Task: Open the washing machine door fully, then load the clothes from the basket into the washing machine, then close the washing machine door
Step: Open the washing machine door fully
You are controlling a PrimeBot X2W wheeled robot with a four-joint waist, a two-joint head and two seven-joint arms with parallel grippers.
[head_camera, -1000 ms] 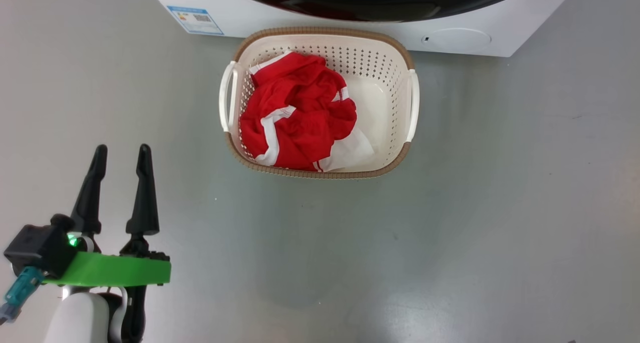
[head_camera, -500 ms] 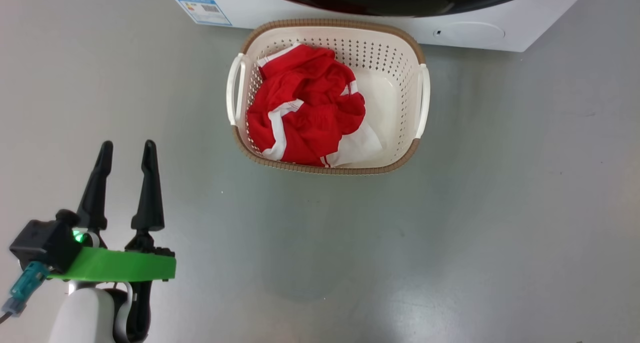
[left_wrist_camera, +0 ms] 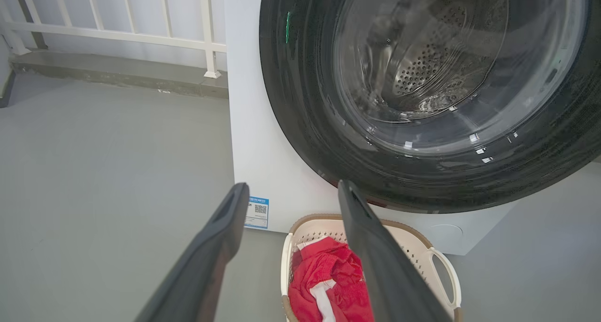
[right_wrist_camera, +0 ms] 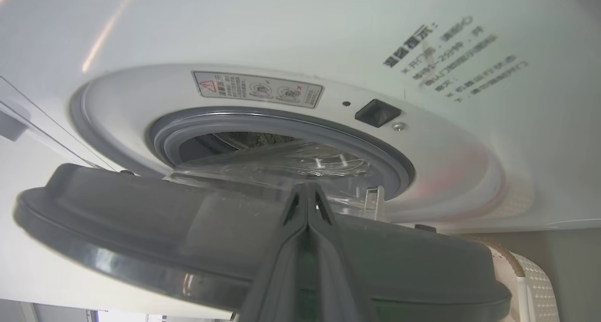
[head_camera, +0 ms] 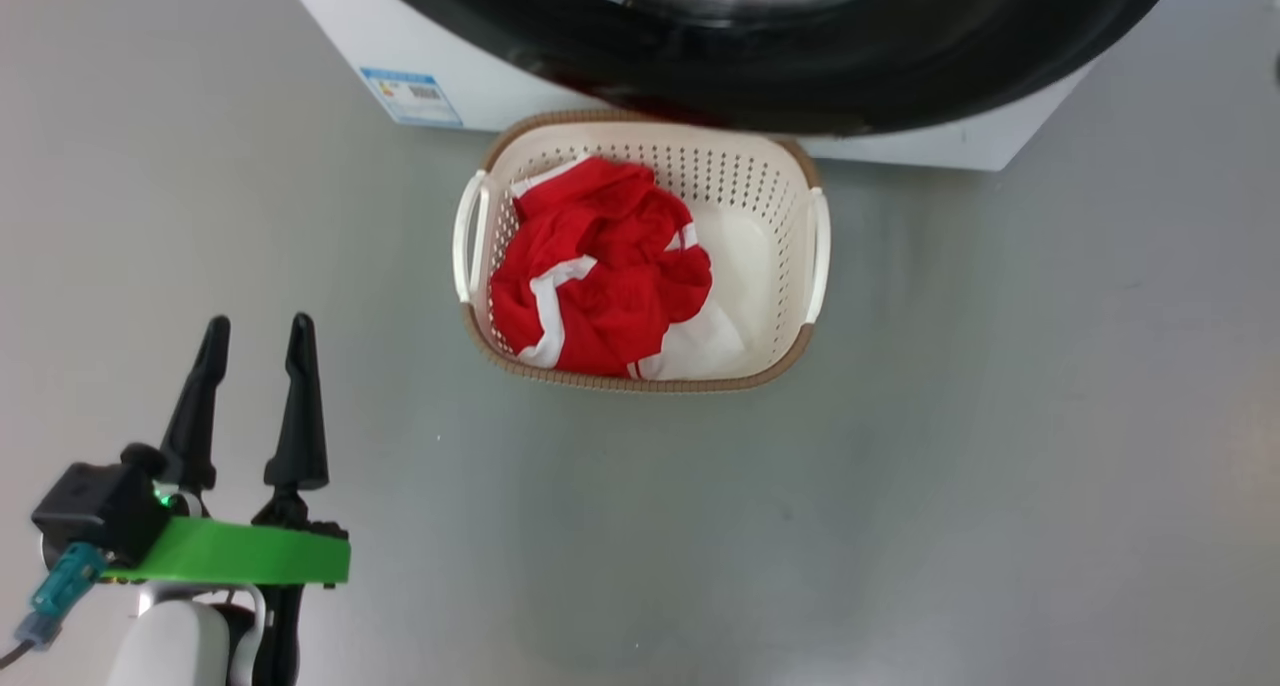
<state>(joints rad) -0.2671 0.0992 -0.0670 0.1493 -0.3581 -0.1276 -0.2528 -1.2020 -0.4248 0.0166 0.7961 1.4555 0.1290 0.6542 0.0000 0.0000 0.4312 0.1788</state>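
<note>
Nearest to the robot, the left hand (head_camera: 257, 324) hangs over the grey floor (head_camera: 900, 486) at the lower left of the head view, and its two dark fingers (head_camera: 297, 406) are spread wide apart. It is well apart from the basket (head_camera: 640, 383), which stands on the floor further ahead, just in front of the washing machine (head_camera: 380, 36). The clothes (head_camera: 590, 286) lie inside the basket as a red bundle with white stripes, gathered toward the robot's left side of it, and the pale bottom shows on the other side. A blue label (head_camera: 411, 96) is stuck low on the white front of the machine, near the far left corner of the basket. The door (head_camera: 900, 76) is round, black and glossy, and in the head view its lower edge covers the far rim of the basket. In the right wrist view the door stands partly open: its dark grey inner side is apart from the machine's front, and the gap shows the grey seal (right_wrist_camera: 263, 122) and a part of the drum (right_wrist_camera: 244, 141). The right hand (right_wrist_camera: 305, 190) is at this inner side of the door with its fingers pressed together, the tips near the clear glass bowl; I cannot tell if they touch it. A warning sticker (right_wrist_camera: 257, 89) sits above the opening. Farthest, in the left wrist view, a white railing (left_wrist_camera: 117, 33) runs behind the machine.
</note>
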